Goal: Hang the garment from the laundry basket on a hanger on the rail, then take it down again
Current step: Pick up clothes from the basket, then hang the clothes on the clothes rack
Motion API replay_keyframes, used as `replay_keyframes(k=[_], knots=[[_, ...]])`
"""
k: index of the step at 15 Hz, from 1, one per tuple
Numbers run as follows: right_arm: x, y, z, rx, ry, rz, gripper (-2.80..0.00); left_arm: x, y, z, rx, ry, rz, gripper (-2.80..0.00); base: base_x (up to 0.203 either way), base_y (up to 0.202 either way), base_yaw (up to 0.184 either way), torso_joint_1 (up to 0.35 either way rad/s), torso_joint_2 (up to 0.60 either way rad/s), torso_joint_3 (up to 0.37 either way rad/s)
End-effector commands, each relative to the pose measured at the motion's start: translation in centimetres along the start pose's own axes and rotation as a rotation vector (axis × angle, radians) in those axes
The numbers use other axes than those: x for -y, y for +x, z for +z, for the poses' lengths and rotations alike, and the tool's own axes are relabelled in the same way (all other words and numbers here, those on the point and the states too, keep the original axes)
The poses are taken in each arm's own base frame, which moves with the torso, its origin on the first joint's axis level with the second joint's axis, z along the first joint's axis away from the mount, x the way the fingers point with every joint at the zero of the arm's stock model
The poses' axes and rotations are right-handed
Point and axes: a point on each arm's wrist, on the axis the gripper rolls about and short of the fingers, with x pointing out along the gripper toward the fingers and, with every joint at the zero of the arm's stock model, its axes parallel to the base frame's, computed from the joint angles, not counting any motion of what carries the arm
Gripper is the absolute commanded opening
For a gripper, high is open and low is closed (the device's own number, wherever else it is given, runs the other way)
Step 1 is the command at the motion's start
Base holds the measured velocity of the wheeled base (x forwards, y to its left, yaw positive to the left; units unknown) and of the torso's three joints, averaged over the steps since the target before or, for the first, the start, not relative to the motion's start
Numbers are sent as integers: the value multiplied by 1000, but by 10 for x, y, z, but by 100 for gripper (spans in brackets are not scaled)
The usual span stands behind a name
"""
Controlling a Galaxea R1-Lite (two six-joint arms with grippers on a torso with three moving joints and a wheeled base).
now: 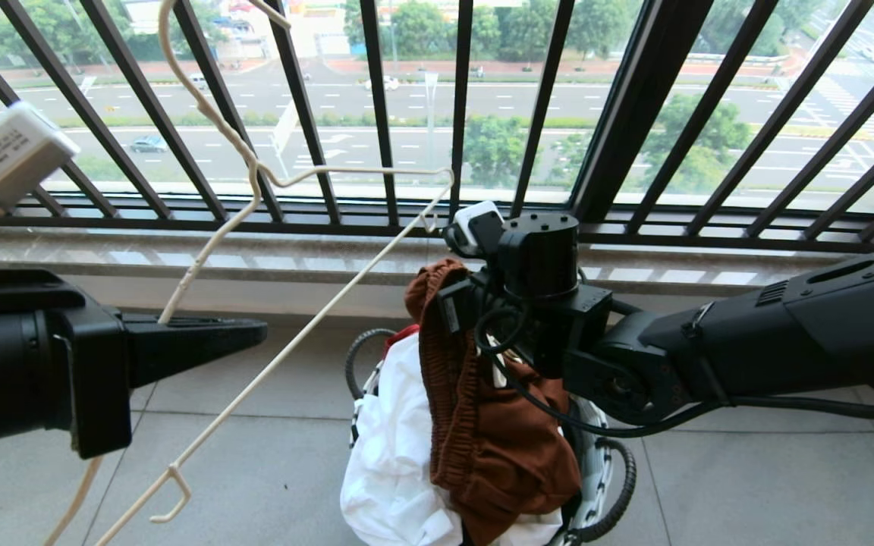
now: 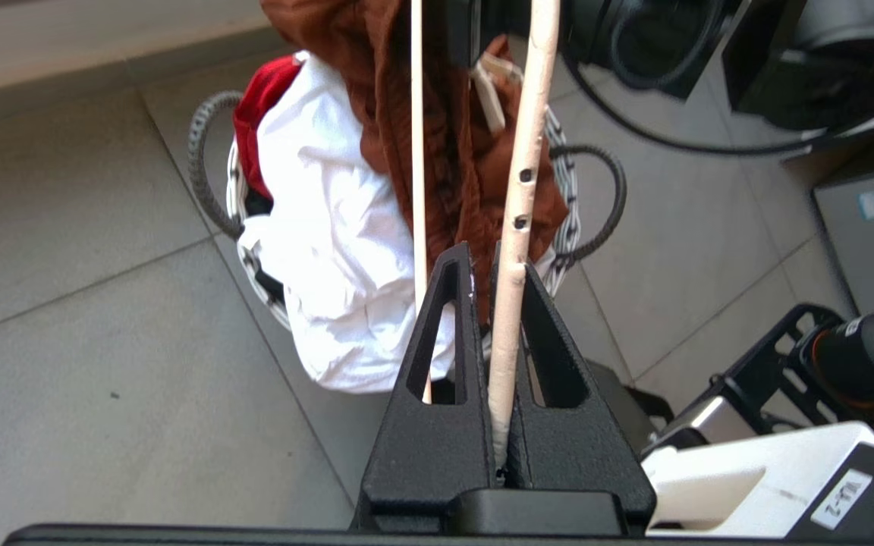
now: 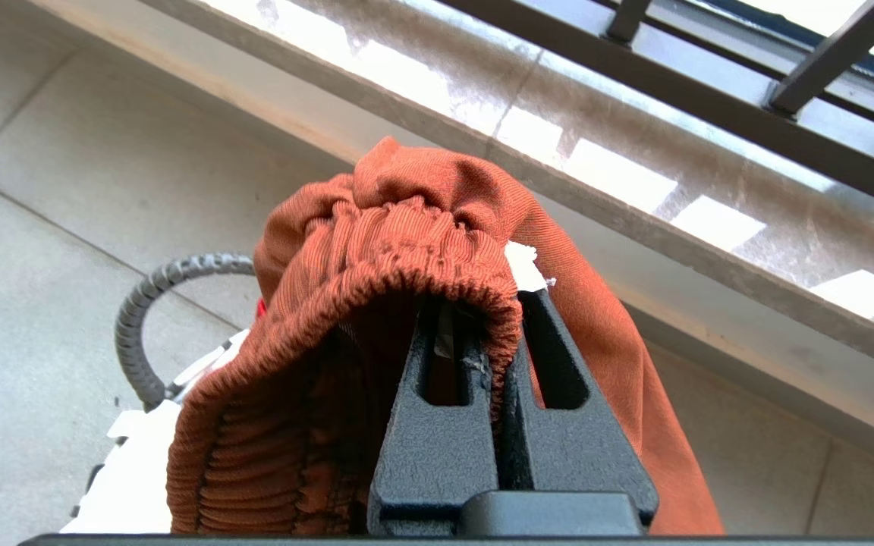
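The garment (image 1: 482, 425), rust-brown shorts, is lifted by its gathered waistband above the laundry basket (image 1: 595, 455). The basket is small, white and woven, with a dark cord handle (image 1: 623, 485). My right gripper (image 3: 494, 318) is shut on the waistband (image 3: 407, 258), and the rest of the shorts hangs down into the basket. To the left, my left gripper (image 1: 255, 330) is shut on the cream wire hanger (image 1: 361, 273), which is tilted with its hook upward. In the left wrist view the hanger wire (image 2: 517, 227) runs between the closed fingers. The rail is out of view.
A white cloth (image 1: 399, 455) and a bit of red cloth (image 2: 270, 83) fill the basket. Behind it are a stone sill (image 1: 255, 258) and the black barred window railing (image 1: 634, 114). Grey floor tiles surround the basket. Parts of my base (image 2: 786, 379) are near it.
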Motion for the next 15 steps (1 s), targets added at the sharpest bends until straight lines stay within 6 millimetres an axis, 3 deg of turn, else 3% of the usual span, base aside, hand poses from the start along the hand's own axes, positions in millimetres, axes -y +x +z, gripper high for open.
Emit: replay_keyframes(k=[1, 7, 15], knots=[[7, -3, 10, 44, 15, -17, -280, 1, 1, -3, -59, 11, 2, -280, 0, 0, 0, 0, 0, 0], [30, -13, 29, 86, 34, -63, -280, 5, -30, -1, -108, 43, 18, -280, 0, 0, 0, 0, 0, 0], [37, -26, 55, 50, 210, -29, -280, 11, -10, -17, -224, 105, -54, -280, 0, 0, 0, 0, 0, 0]])
